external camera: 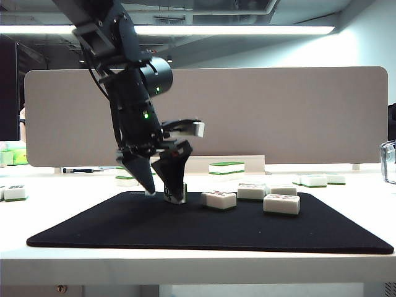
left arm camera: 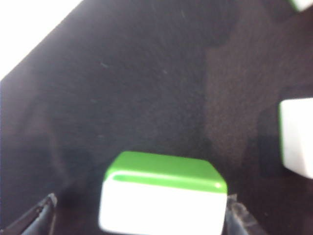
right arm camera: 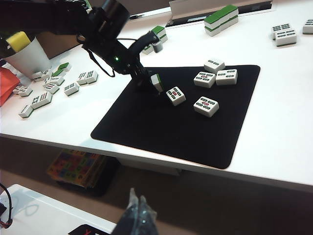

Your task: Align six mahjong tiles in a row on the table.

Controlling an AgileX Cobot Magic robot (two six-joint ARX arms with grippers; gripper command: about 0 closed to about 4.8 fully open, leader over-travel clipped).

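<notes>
Several mahjong tiles sit on a black mat point(external camera: 124, 226) on the white table point(external camera: 185, 266). One tile point(external camera: 178, 193) point(right arm camera: 157, 82) stands on its edge, its green back point(left arm camera: 166, 169) showing in the left wrist view. My left gripper point(external camera: 159, 193) point(left arm camera: 139, 215) is open and straddles this tile; one finger point(left arm camera: 235, 213) is close beside it and the other finger point(left arm camera: 41, 208) stands well apart. The other tiles lie face up: one nearby point(external camera: 218, 199) point(right arm camera: 175, 95), another point(right arm camera: 206, 106) nearer the mat's front, and three clustered point(right arm camera: 215, 76). My right gripper point(right arm camera: 137, 208) is shut, hanging off the table's front edge.
A grey partition point(external camera: 278, 111) stands behind the table. Loose tiles point(right arm camera: 54, 88) lie on the table beside the mat, near a white cup point(right arm camera: 27, 58). Green-backed stacked tiles point(right arm camera: 221, 17) point(external camera: 226, 167) sit behind the mat. More tiles point(right arm camera: 282, 34) lie at the far corner.
</notes>
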